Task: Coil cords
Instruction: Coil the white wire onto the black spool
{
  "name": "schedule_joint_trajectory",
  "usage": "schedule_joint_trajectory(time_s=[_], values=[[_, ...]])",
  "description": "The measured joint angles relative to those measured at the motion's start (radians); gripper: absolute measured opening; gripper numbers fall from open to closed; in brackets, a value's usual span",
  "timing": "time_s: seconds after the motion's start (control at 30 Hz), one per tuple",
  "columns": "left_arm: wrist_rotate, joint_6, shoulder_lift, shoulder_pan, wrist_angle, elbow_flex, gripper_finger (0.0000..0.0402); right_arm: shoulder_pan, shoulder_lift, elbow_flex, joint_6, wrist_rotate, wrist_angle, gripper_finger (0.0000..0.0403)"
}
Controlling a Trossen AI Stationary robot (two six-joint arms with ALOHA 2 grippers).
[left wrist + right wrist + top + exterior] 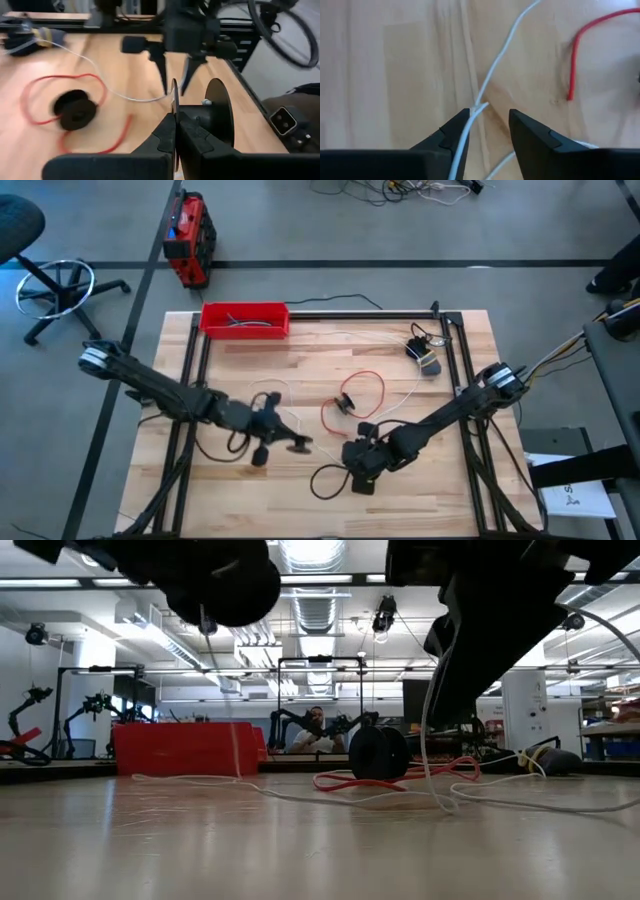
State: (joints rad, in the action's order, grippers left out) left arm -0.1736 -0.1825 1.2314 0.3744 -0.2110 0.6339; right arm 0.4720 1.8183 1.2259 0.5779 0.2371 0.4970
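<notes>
The white cord [395, 340] trails over the table and ends at a black two-disc spool [218, 117], lifted near the front middle with my left gripper [297, 443] shut on it. My right gripper [355, 465] hangs just beyond the spool, fingers pointing down and open, with the white cord [492, 70] running up between them. The red cord [365, 380] lies in a loose loop at the table's middle. Its black spool [378, 753] rests on the wood. My left gripper pinches one thin disc of the spool [174, 97] between its two fingers, at the disc's rim. The other disc stands free beside the fingers. The spool is lifted clear and the white cord leads off it. My right gripper stays open; the white cord lies against the inner tip of one finger [462, 127], unpinched.
A red tray [245, 320] holding dark cables stands at the far left of the table. A black and yellow piece [425, 355] lies at the far right. Dark frame rails [455, 360] run along the table's sides.
</notes>
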Motion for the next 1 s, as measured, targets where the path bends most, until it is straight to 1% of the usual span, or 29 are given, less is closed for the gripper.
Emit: schedule_joint_trajectory(time_s=[0.1,0.17,0.3,0.47,0.5,0.6,0.7,0.77,0.87,0.97,1.0], values=[[-0.005,-0.030,0.106,0.024,-0.119,-0.008,0.0000,-0.008,0.000,0.000,-0.013,0.011,-0.033,0.0113],[-0.008,-0.050,0.180,0.030,-0.160,0.014,0.0000,-0.012,0.000,0.000,-0.017,0.030,-0.034,0.0103],[-0.011,-0.044,0.347,0.032,-0.148,0.106,0.0000,-0.017,0.000,0.000,-0.020,0.036,-0.012,0.0075],[0.001,-0.022,0.544,0.027,-0.092,0.260,0.0000,-0.009,-0.035,0.013,-0.004,0.035,0.121,0.0012],[0.001,-0.016,0.579,0.024,-0.068,0.289,0.0000,-0.006,-0.046,0.013,0.005,0.036,0.147,0.0007],[-0.002,-0.010,0.670,0.003,-0.034,0.374,0.0000,0.012,-0.074,0.013,0.024,0.032,0.180,0.0009],[-0.003,-0.010,0.725,-0.017,-0.039,0.431,0.0000,0.030,-0.088,0.013,0.024,0.018,0.178,0.0004],[-0.003,-0.007,0.738,-0.023,-0.038,0.452,0.0000,0.040,-0.089,0.013,0.026,0.017,0.178,0.0003],[-0.002,0.023,0.728,-0.022,-0.012,0.461,0.0000,0.054,-0.087,0.005,0.048,0.018,0.178,0.0003],[-0.004,0.056,0.687,-0.022,0.013,0.463,0.0000,0.067,-0.085,-0.008,0.066,0.017,0.179,0.0002],[-0.021,0.061,0.669,-0.021,0.005,0.461,0.0000,0.070,-0.085,-0.013,0.077,0.017,0.176,0.0002]])
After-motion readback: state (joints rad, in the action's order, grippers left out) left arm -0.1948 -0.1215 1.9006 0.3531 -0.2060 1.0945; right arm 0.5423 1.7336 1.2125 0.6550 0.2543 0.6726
